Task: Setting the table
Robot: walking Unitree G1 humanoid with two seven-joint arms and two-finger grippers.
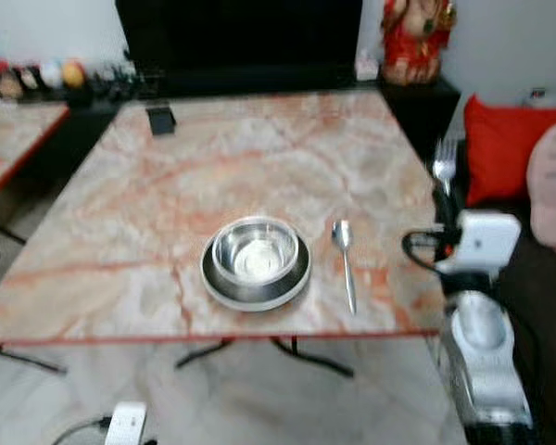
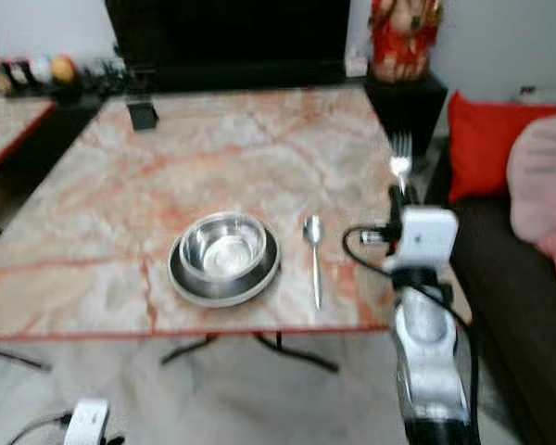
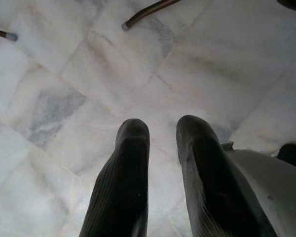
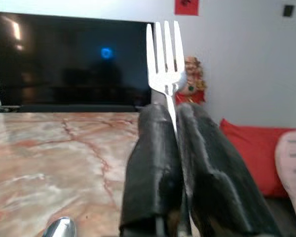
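Right gripper (image 4: pixel 173 123) pinches the fork (image 4: pixel 164 54) nearly level by its handle between closed fingers, just off the table (image 1: pixel 120 232) edge beside the spoon (image 1: pixel 345 260). Thin grip: the fork may twist or drop. Left gripper (image 3: pixel 160 143) hangs narrowly parted above the floor. Bowl (image 1: pixel 255 252) on plate (image 1: pixel 259 295) nearby; red cushion (image 1: pixel 505 148) behind.

Marble-patterned table (image 1: pixel 167 185), steel bowl (image 1: pixel 254 252) in plate (image 1: pixel 224 286), spoon (image 1: pixel 345 260) beside, small black object (image 1: pixel 160 119) at far edge.
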